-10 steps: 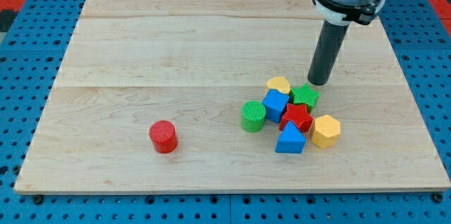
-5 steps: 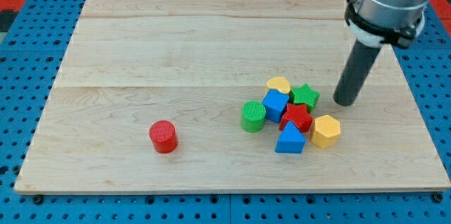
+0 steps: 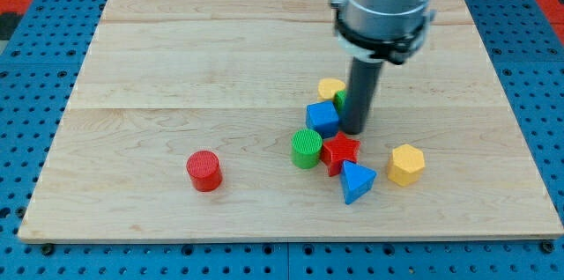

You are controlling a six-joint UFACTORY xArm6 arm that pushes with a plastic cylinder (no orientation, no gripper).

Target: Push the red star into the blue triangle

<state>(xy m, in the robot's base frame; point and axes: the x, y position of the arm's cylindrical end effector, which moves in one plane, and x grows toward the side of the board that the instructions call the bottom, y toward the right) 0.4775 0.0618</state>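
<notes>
The red star (image 3: 340, 152) lies on the wooden board, right of centre. The blue triangle (image 3: 356, 180) sits just below and to its right, touching it or nearly so. My tip (image 3: 352, 130) stands right above the red star, beside the blue cube (image 3: 322, 119). The rod hides most of the green star (image 3: 341, 99), of which only a sliver shows at the rod's left.
A green cylinder (image 3: 306, 149) touches the red star's left side. A yellow heart (image 3: 331, 89) lies above the blue cube. A yellow hexagon (image 3: 406, 165) stands alone to the right. A red cylinder (image 3: 204, 171) stands alone at the lower left.
My tip swung from the cluster's right to its top middle. The cluster shifted left: the star, blue cube, green cylinder and yellow heart moved, the blue triangle turned, and the yellow hexagon stayed.
</notes>
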